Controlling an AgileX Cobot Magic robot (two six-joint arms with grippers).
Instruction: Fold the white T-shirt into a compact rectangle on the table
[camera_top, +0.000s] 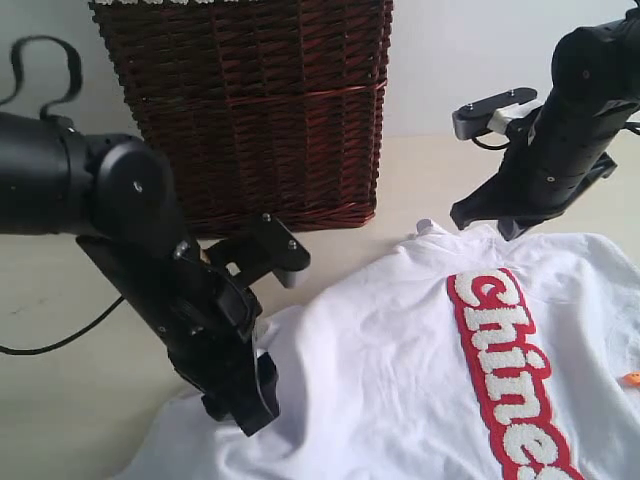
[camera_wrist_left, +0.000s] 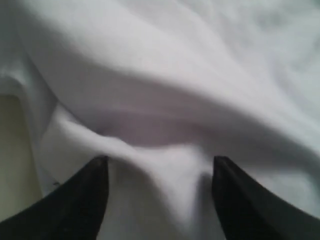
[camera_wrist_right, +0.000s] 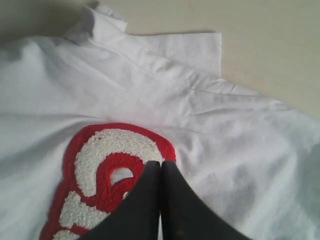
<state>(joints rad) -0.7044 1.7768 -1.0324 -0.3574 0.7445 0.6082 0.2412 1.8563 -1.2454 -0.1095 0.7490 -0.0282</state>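
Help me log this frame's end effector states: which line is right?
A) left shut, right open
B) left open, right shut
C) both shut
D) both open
B: the left end effector has its fingers wide apart over the white T-shirt, while the right end effector has its fingers pressed together.

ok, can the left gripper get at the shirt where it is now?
Probably yes: the left gripper is open, straddling a raised fold of the white T-shirt, with nothing in between.
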